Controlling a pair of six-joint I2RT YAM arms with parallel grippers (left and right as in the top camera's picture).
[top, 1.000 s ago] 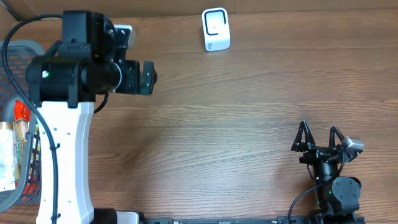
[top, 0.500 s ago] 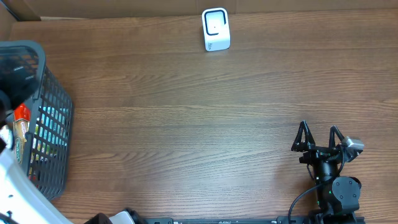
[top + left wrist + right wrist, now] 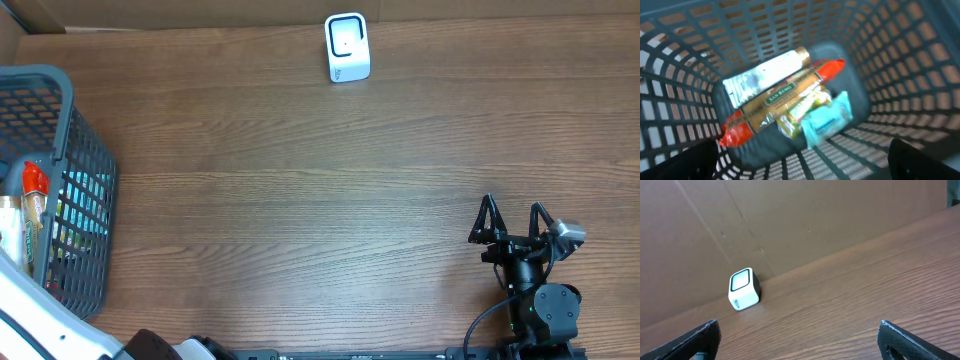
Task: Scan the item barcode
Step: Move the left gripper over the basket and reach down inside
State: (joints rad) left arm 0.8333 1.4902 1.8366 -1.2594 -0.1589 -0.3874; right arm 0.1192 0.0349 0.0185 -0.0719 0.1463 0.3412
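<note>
My left gripper [image 3: 805, 162], jaws spread, hangs over the basket [image 3: 900, 75]. The red pack [image 3: 775, 97] lies straight below, long axis lower-left to upper-right. My right gripper [image 3: 513, 222], spread too, sits well apart.

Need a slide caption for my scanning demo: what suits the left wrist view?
Open left pincer above a grey basket holding a white tube, a red-ended roll and a teal packet.

The wooden table [image 3: 300, 200] carried two things. A white scanner [image 3: 347, 47] stood at its far edge, well ahead of my right gripper [image 3: 512, 208] and off to its left. A grey basket [image 3: 85, 200] sat directly under my left gripper [image 3: 801, 155].
</note>
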